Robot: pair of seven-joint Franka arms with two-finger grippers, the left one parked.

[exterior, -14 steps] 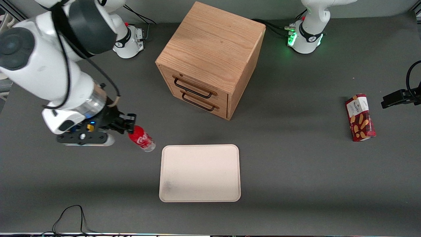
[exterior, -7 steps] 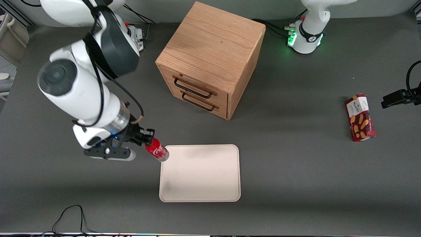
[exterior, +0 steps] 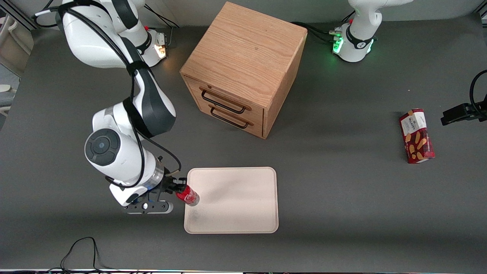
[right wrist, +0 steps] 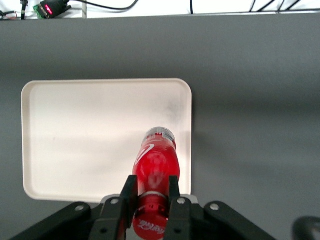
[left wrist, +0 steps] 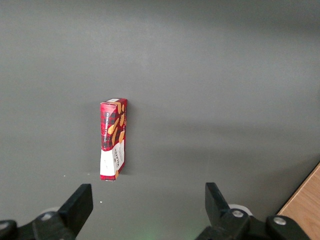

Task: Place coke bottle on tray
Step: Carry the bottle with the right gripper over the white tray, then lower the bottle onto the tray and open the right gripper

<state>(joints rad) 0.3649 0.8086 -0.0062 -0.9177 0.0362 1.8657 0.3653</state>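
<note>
My right gripper (exterior: 177,189) is shut on the neck of the coke bottle (exterior: 187,195), a small slim bottle with a red label and red cap. It holds the bottle tilted, base down, over the edge of the cream-white tray (exterior: 243,190) at the working arm's end. In the right wrist view the fingers (right wrist: 129,196) clamp the bottle (right wrist: 156,165) just under its cap, with the tray (right wrist: 85,130) below and a faint dark smudge near the bottle's base. The base does not touch the tray.
A wooden two-drawer cabinet (exterior: 243,68) stands farther from the front camera than the tray. A red snack box (exterior: 416,136) lies toward the parked arm's end of the table; it also shows in the left wrist view (left wrist: 114,138). A black cable (exterior: 80,251) lies at the table's near edge.
The right arm has carried the bottle nearer to the front camera and toward the tray. The bottle went from beside the tray's corner to over its edge.
</note>
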